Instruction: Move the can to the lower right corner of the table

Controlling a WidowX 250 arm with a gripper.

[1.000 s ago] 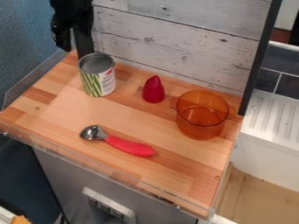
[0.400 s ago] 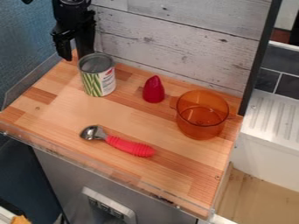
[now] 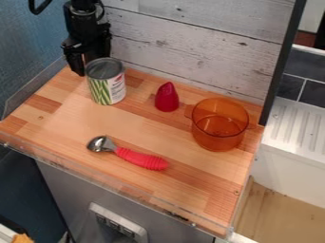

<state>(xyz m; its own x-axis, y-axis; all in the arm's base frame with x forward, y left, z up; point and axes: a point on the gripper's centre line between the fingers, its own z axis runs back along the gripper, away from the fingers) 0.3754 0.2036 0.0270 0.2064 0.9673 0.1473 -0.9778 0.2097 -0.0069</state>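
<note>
Shifted down and to the right since the earlier frames: black gripper [image 3: 79, 68], now at the upper left of the wooden table [image 3: 152, 126], close by the can [image 3: 107, 85]. Wide open; cannot tell whether touching the can from behind. No lift of the can to be seen. Can upright near the back left of the table, in the same spot as before, with a grey metal top and a green-and-white label. Approach apparently under way; grasp, carry and release all seemingly left to do, so progress at an early stage. Still to cross: most of the table, diagonally toward the lower right corner, past a red pointed object [image 3: 167, 98], a clear orange pot [image 3: 219, 141] at the right and a red-handled scoop [image 3: 141, 159] lying nearer the front.
</note>
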